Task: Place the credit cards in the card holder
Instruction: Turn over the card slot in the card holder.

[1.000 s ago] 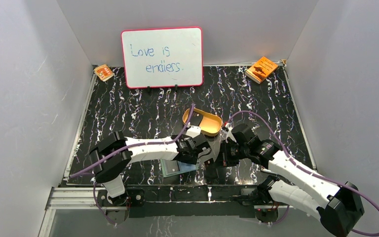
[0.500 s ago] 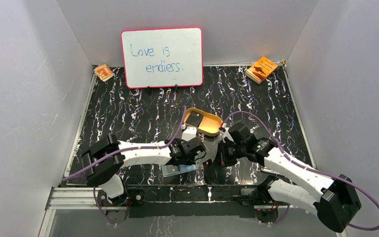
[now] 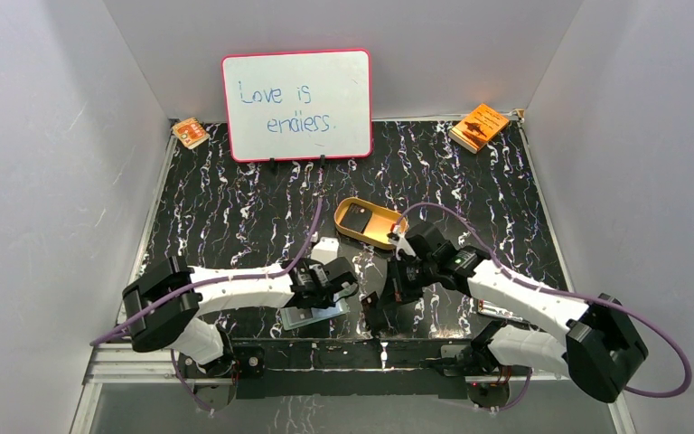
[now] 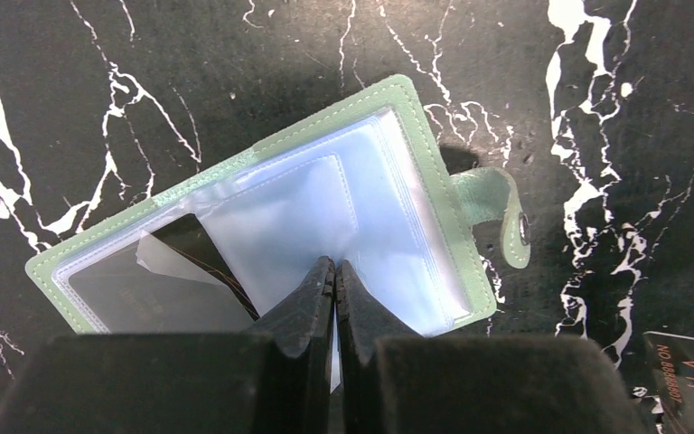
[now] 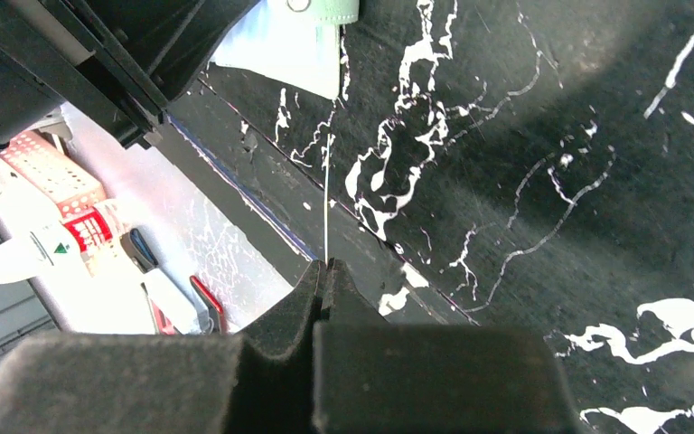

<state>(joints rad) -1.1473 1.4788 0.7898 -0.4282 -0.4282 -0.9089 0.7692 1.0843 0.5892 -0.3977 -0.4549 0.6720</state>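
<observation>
The card holder (image 4: 398, 136) lies open near the table's front edge, sage-green rim and clear pockets up, also seen from above (image 3: 310, 316). One dark credit card (image 4: 158, 289) sits in its left pocket. My left gripper (image 4: 334, 264) is shut, pinching a clear pocket leaf of the holder. My right gripper (image 5: 325, 264) is shut on a second credit card (image 5: 326, 194), seen edge-on as a thin line, just right of the holder; its dark corner (image 4: 691, 378) shows in the left wrist view. A third dark card (image 3: 354, 217) lies in the tan tray (image 3: 384, 233).
A whiteboard (image 3: 296, 104) stands at the back. Orange booklets lie at the back left (image 3: 190, 132) and back right (image 3: 479, 126). The table's front edge (image 5: 262, 194) runs just below both grippers, with clutter on the floor beyond it.
My left gripper has closed on the holder's pocket leaf and pulled back toward the front left, dragging the holder slightly. The right arm followed leftward with its card. The tray now shows uncovered.
</observation>
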